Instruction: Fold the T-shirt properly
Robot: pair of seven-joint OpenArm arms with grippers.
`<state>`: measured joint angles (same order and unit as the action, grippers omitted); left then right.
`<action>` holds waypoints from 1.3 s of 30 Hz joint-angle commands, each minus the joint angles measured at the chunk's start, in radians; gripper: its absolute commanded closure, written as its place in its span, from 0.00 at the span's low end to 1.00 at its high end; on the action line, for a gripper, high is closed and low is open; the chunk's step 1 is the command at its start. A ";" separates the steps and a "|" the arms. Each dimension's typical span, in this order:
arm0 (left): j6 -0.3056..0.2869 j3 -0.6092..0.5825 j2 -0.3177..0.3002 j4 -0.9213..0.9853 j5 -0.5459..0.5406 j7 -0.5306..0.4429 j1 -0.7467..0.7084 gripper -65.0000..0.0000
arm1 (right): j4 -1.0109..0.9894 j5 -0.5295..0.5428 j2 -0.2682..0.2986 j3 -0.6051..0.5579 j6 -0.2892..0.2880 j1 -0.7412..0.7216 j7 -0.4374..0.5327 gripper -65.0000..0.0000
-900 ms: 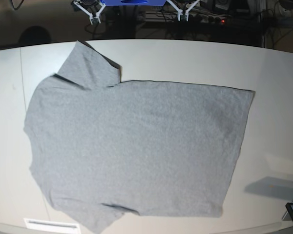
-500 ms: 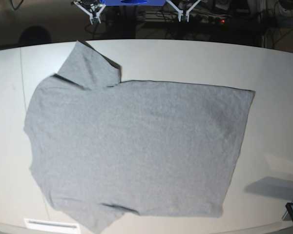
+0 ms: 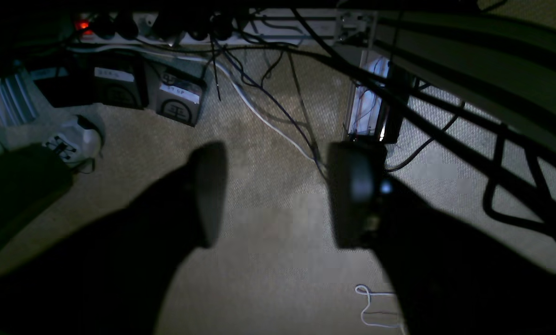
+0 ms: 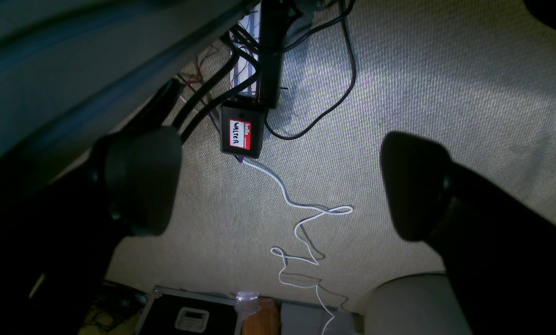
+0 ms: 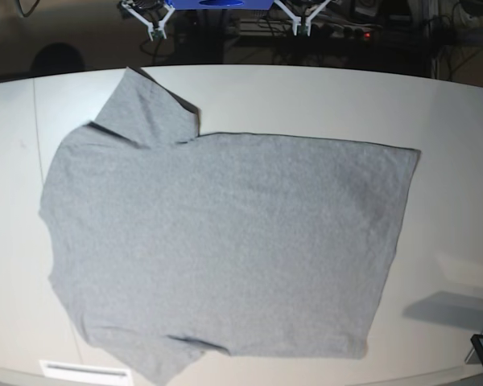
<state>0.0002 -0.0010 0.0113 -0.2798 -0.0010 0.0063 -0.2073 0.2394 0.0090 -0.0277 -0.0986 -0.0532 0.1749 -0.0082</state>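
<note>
T-shirt (image 5: 225,241) lies flat, plain side up, mid-table (image 5: 306,96); collar at 9 o'clock, hem at 3. Soft, light, limp: pinch sleeve or hem corners. Left gripper (image 3: 278,195) part open, right gripper (image 4: 278,181) wide; both empty.

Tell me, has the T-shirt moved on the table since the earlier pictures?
No. The T-shirt lies at the same spot on the table.

T-shirt (image 5: 225,241) flat, covers most of table (image 5: 306,96); bare strips along far edge, right side.
</note>
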 commanded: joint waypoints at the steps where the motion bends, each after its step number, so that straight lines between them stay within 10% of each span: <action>1: 0.004 -0.001 0.000 -0.003 0.000 -0.007 -0.007 0.43 | 0.002 0.003 -0.002 -0.002 -0.006 0.005 0.006 0.00; 5: 0.004 -0.003 0.000 -0.002 0.000 -0.006 -0.007 0.64 | 0.002 0.003 -0.002 -0.003 -0.006 0.005 0.006 0.06; 7: 0.004 0.006 0.000 0.001 -0.004 -0.004 -0.007 1.00 | 0.002 0.003 -0.002 -0.002 -0.006 0.005 0.004 0.34; 12: 0.005 -0.003 0.000 0.003 -0.001 -0.004 -0.007 1.00 | 0.002 0.003 -0.002 0.000 -0.006 0.005 0.003 1.00; 24: 0.005 0.009 -0.034 -0.062 -0.006 -0.022 -0.050 1.00 | 0.059 0.092 0.024 0.000 -0.003 0.045 0.007 1.00; 39: 0.005 0.149 -0.064 -0.704 -0.007 -0.085 -0.446 1.00 | 0.837 0.151 0.070 0.001 0.003 0.496 0.001 1.00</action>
<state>0.0006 0.1497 -0.0532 -0.9871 -0.0051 -0.0753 -0.6277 1.0760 0.1585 0.0402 -0.0986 -0.0513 0.6556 -0.0154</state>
